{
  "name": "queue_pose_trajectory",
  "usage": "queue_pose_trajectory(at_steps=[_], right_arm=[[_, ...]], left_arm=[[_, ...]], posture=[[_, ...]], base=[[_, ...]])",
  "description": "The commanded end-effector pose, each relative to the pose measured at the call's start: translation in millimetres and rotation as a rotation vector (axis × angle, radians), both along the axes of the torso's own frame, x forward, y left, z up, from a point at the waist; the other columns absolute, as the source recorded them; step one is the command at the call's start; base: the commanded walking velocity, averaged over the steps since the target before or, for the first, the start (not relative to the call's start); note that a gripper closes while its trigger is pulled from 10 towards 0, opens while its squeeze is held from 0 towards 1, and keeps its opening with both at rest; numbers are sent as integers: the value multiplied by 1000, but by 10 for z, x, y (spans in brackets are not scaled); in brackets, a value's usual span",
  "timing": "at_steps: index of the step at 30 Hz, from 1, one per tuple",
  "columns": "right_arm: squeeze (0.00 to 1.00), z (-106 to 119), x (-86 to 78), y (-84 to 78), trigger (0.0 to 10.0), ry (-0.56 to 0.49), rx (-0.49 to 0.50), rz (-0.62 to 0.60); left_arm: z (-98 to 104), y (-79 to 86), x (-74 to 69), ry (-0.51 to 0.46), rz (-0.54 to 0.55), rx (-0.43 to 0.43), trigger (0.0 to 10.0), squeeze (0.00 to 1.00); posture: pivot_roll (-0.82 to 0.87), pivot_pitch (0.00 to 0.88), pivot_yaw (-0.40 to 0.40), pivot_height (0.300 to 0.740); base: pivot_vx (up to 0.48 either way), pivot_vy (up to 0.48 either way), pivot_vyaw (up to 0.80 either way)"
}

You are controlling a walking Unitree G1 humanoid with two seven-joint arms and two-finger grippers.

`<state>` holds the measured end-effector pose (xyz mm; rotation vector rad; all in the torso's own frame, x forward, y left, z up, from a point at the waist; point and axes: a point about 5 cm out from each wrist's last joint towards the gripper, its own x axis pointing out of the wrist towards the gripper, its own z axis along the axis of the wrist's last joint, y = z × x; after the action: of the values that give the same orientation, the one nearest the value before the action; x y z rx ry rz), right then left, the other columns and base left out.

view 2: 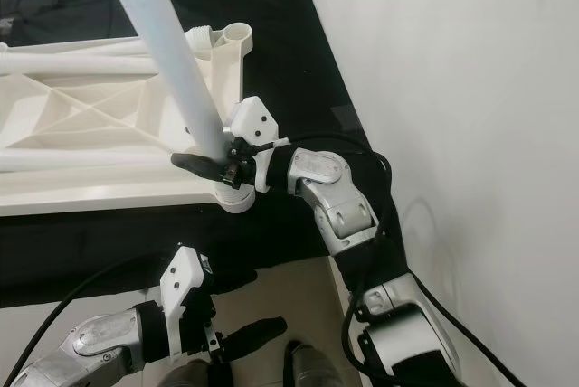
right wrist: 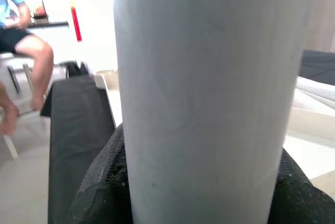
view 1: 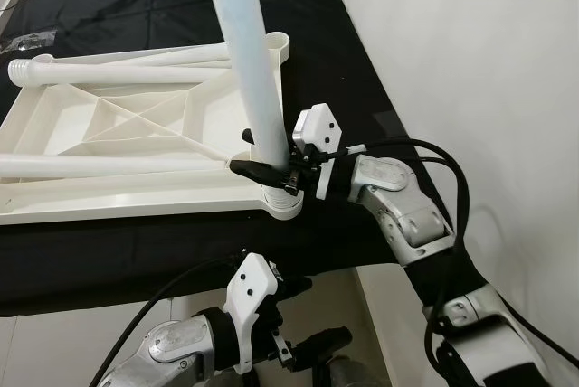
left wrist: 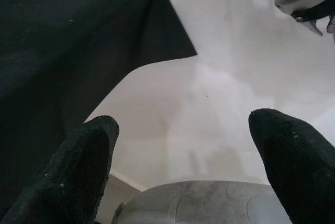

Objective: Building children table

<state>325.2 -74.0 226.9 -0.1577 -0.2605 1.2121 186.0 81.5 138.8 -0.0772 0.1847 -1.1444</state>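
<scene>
**White plastic table, upside down**

The tabletop (view 1: pixel 118 147) lies ribbed underside up on the black worktop (view 1: pixel 118 251). One leg (view 1: pixel 249 70) stands upright in its near corner socket (view 1: pixel 282 199); three loose legs (view 1: pixel 127 61) lie across it.

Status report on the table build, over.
Right gripper shut on upright table leg at the corner socket of the upturned tabletop. Left gripper open, idle below the edge. Three loose legs lie on the tabletop.

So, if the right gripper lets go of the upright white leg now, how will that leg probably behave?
The white leg looks like a stiff, smooth tube, so it may slip in the right gripper. It stands tall in the corner socket of the tabletop and leans a little; if not fully seated, it could tip. Loose, it would likely roll.
</scene>
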Motion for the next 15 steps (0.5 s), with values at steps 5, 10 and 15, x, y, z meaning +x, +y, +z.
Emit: queue_pose_trajectory(at_steps=[5, 10, 15], right_arm=[[0, -185, -99, -151, 10000, 79, 0, 82], [0, -224, -124, -235, 10000, 46, -63, 96], [0, -287, -159, -224, 10000, 21, -169, 126]], left_arm=[[-33, 29, -39, 23, -4, 5, 10000, 0], [-24, 39, -46, 21, -5, 10, 10000, 0], [-23, 40, -43, 20, -5, 12, 10000, 0]], posture=[[72, 276, 32, 740], [78, 280, 39, 740], [77, 280, 40, 740]], base=[[0, 0, 0], [0, 0, 0], [0, 0, 0]])
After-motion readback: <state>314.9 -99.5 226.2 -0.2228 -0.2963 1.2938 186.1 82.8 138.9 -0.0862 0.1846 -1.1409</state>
